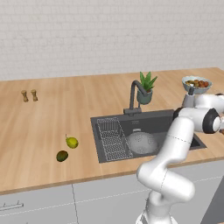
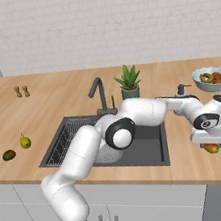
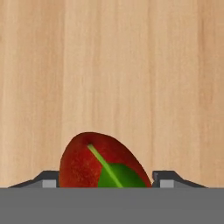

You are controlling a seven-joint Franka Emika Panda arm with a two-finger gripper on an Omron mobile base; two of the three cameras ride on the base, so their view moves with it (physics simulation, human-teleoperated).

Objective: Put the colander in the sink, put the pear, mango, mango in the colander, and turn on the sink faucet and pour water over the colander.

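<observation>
**Pincer down over the red mango, grip not confirmed**

My pincer (image 2: pixel 212 143) sits at the right of the right base view, low over a red-and-green mango (image 3: pixel 101 162) on the worktop (image 3: pixel 109 65). In the hand view the mango lies between my fingertips (image 3: pixel 49 180); can't tell if they're touching it or clamped yet. Colander (image 1: pixel 142 142) is already in the sink (image 1: pixel 183 117). Pear (image 1: pixel 71 142) and a darker mango (image 1: pixel 62 155) wait at lower left of the left base view. Risk, as I judge it: the rounded fruit squirts out or rolls if I'm off-centre, or drops on the carry to the sink.
</observation>
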